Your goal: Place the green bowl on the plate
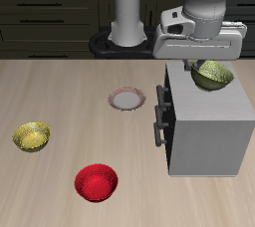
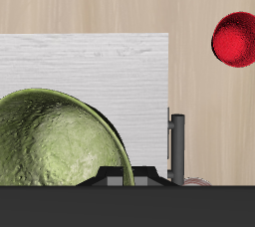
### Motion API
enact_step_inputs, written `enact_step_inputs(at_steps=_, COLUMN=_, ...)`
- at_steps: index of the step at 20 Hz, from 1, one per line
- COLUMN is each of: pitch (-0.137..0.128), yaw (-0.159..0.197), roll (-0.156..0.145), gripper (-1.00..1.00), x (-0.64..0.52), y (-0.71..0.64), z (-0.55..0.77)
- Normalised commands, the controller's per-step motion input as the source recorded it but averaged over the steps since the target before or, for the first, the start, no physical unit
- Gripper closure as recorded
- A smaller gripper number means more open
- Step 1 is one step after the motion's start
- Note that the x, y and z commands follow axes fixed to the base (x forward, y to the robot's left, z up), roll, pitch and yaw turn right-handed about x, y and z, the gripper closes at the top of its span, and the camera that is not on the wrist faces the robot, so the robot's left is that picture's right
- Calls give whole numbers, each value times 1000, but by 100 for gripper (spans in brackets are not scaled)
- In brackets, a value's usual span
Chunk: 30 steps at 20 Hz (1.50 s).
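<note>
Wooden table (image 1: 60, 92), dark cabinets behind its back edge. Grey cabinet box (image 1: 209, 131) stands on it. Gripper (image 1: 202, 65) clamped on rim of green bowl (image 1: 213, 76); bowl hangs tilted just under the fingers, above the box top. Plate (image 1: 127, 99) mid-table beside box. Yellow bowl (image 1: 32, 136) and red bowl (image 1: 97, 182) nearer front edge

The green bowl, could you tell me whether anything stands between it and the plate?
The grey cabinet's side with the handles does. The hand holds the green bowl above the grey cabinet; the plate lies on open table beside the cabinet.
</note>
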Motion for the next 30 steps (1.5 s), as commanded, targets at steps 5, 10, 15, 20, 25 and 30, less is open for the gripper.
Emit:
enact_step_inputs(at_steps=5, pitch=-17, yaw=14, roll=-46, gripper=100, x=4, y=-323, z=83)
enact_step_inputs(at_steps=10, pitch=-22, yaw=12, roll=-51, gripper=100, x=-42, y=-499, z=78)
enact_step_inputs(at_steps=15, pitch=-12, yaw=1, roll=-40, gripper=100, x=-15, y=-373, z=25)
enact_step_inputs(at_steps=20, pitch=-18, yaw=8, roll=-42, gripper=100, x=1, y=-393, z=43)
enact_step_inputs(at_steps=25, pitch=-4, yaw=3, roll=-17, gripper=100, x=-102, y=-265, z=-12)
enact_step_inputs(at_steps=30, pitch=-2, yaw=17, roll=-13, gripper=100, x=-169, y=-282, z=-47)
